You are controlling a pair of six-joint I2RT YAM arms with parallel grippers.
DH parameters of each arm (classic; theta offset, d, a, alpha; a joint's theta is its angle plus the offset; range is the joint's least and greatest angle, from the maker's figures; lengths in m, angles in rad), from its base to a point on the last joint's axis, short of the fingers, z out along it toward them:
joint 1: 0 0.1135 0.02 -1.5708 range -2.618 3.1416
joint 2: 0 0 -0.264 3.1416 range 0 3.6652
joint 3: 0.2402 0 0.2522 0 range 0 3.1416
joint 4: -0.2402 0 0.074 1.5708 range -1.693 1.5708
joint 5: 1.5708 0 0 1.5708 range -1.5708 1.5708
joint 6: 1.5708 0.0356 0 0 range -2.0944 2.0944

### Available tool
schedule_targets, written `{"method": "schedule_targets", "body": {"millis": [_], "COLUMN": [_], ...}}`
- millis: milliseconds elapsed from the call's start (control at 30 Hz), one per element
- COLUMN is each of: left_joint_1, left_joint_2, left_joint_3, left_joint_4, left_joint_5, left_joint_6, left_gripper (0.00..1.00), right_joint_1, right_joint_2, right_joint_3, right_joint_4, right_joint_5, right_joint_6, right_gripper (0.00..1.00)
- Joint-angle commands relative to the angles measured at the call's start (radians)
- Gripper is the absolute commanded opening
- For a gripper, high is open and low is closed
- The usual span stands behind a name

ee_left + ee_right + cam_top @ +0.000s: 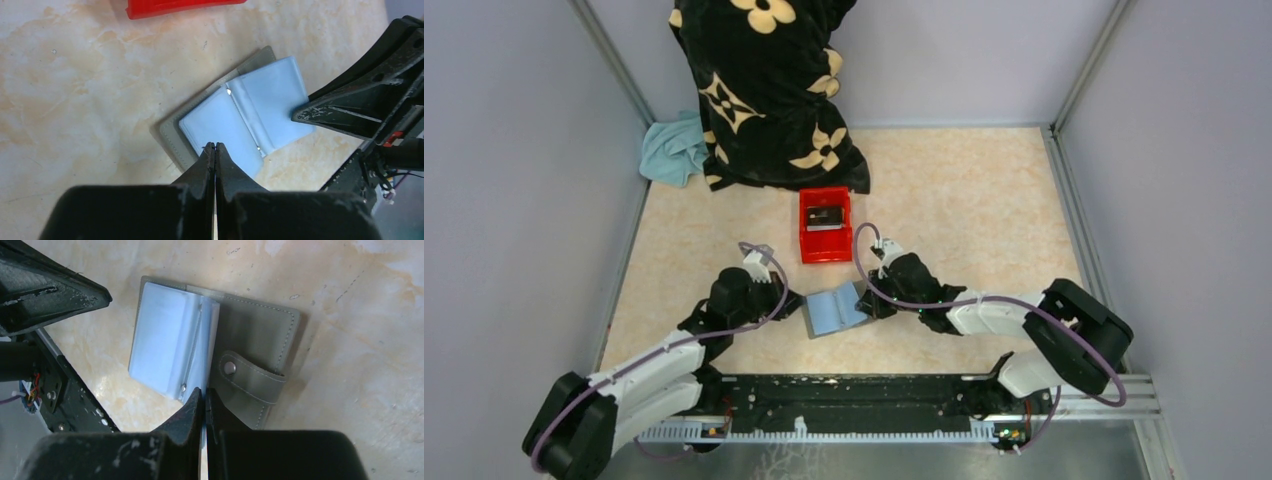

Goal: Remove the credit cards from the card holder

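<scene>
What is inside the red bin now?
In the bin, flat dark and grey cards lie by its far wall. How many are stacked cannot be told: upper ones cover any below.

Open card holder [834, 310] on table — red bin [826, 250] just beyond

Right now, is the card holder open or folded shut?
Open. The card holder lies spread flat, its blue-grey sleeves exposed and its snap strap unfastened.
</scene>
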Motion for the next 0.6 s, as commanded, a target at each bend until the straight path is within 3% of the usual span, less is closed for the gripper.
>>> {"method": "schedule_targets", "body": {"millis": [0, 233, 300, 433, 467, 533, 567], "left_joint_1": [-0.003, -0.004, -0.004, -0.004, -0.004, -0.004, -0.004], "left_joint_2": [-0.122, -0.292, -0.311, -0.323, -0.325, -0.326, -0.327], "left_joint_3": [-0.054, -0.125, -0.132, -0.151, -0.157, -0.169, -0.174], "left_joint_4": [-0.023, -0.108, -0.125, -0.130, -0.129, -0.123, -0.122], "left_joint_5": [0.018, -0.007, -0.008, -0.002, -0.002, -0.002, -0.001], "left_joint_6": [-0.056, -0.087, -0.086, -0.089, -0.090, -0.091, -0.091], "left_gripper": [0.00, 0.00, 0.00, 0.00, 0.00, 0.00, 0.00], "right_joint_1": [0.082, 0.157, 0.161, 0.181, 0.183, 0.193, 0.203], "right_joint_2": [-0.061, -0.047, -0.050, -0.059, -0.055, -0.043, -0.035], "right_joint_3": [0.005, -0.001, 0.003, 0.028, 0.036, 0.059, 0.071], "right_joint_4": [-0.016, -0.034, -0.046, -0.094, -0.105, -0.129, -0.146], "right_joint_5": [0.205, 0.331, 0.332, 0.361, 0.364, 0.373, 0.390], "right_joint_6": [0.128, 0.208, 0.197, 0.156, 0.146, 0.123, 0.109], "right_gripper": [0.00, 0.01, 0.12, 0.21, 0.21, 0.03, 0.00]}}
